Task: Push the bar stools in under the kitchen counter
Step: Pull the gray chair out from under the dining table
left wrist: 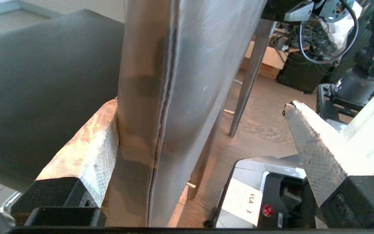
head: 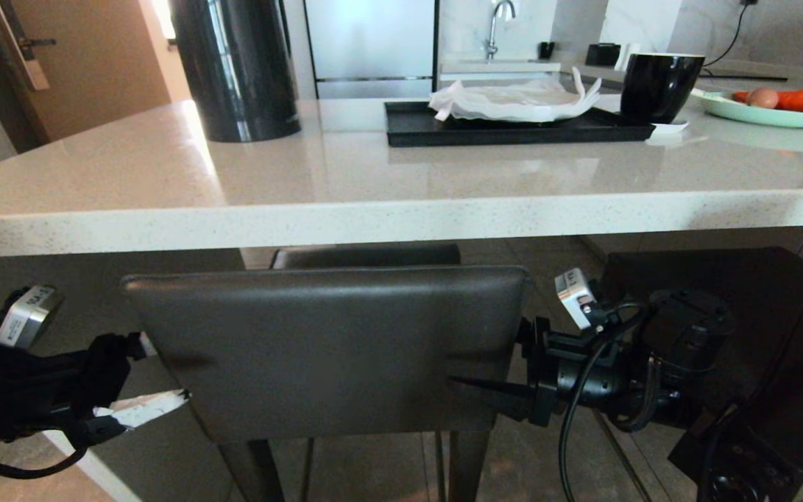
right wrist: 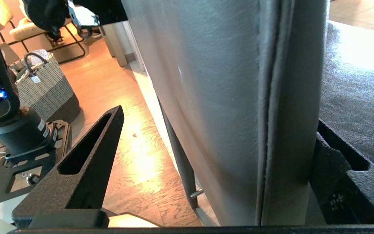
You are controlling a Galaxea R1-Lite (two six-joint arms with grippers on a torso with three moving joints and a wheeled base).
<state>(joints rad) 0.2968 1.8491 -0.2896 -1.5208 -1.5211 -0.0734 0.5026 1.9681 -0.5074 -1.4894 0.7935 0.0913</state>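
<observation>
One bar stool stands just before me, its dark grey leather backrest (head: 332, 348) below the thick edge of the off-white kitchen counter (head: 401, 216). My left gripper (head: 154, 373) is open and straddles the backrest's left edge (left wrist: 187, 65); one white taped finger (left wrist: 86, 146) lies against the seat side, the other (left wrist: 310, 139) stands apart. My right gripper (head: 492, 355) is open astride the right edge (right wrist: 213, 81), with one black finger (right wrist: 89, 162) clear of the leather and the other (right wrist: 336, 169) close to it. The far edge of the stool's dark seat (head: 366, 256) shows farther in under the counter.
On the counter stand a tall black cylinder (head: 241, 70), a black tray (head: 443, 129) with white crumpled material, a black mug (head: 659, 87) and a green plate (head: 764, 111) of vegetables. A dark flat shape (head: 757, 279) lies behind my right arm. A woven basket (right wrist: 44, 87) sits on the wood floor.
</observation>
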